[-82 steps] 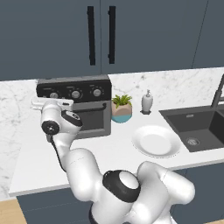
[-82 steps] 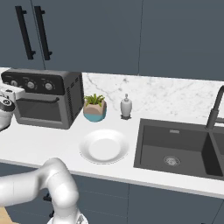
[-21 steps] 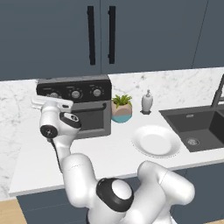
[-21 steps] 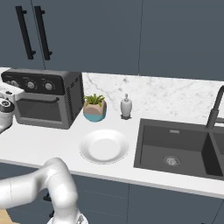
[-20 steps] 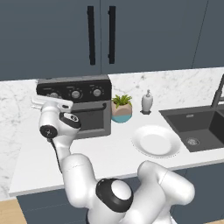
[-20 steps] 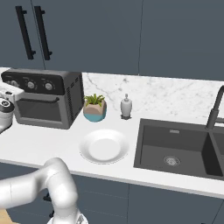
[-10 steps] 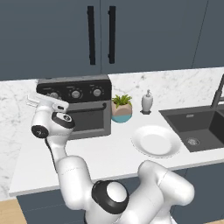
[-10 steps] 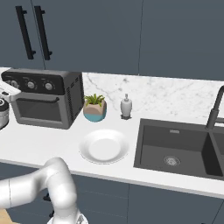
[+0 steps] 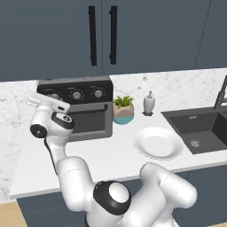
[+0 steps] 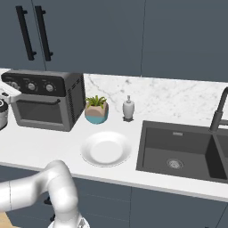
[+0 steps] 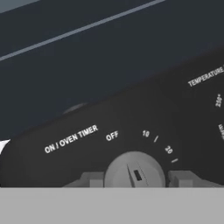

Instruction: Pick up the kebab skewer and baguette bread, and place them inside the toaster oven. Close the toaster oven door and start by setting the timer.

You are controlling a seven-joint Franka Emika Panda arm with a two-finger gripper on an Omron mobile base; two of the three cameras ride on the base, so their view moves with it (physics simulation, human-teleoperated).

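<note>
The toaster oven (image 9: pixel 88 116) (image 10: pixel 44 104) stands on the counter under the dark cabinets. The toaster oven door (image 9: pixel 91 123) (image 10: pixel 38 112) is closed upright. My gripper (image 9: pixel 53 99) (image 11: pixel 136 178) is at the left end of the black knob panel. In the hand view the silver timer knob (image 11: pixel 133 170) sits between my two fingertips (image 11: pixel 92 179), below the labels "ON / OVEN TIMER" and "OFF". Its pointer stands between OFF and 10. The jaws are closed on the knob's sides. The kebab skewer and the baguette bread are hidden from view.
A potted plant (image 9: pixel 123 108) and a soap dispenser (image 9: pixel 149 103) stand right of the oven. An empty white plate (image 9: pixel 158 142) lies nearer the counter edge. The black sink (image 9: pixel 199 132) and faucet (image 10: pixel 219 115) are at the right.
The hand has rolled and shifted a little to the left at the oven's left knob. The oven door, plate and other things have stayed put.
</note>
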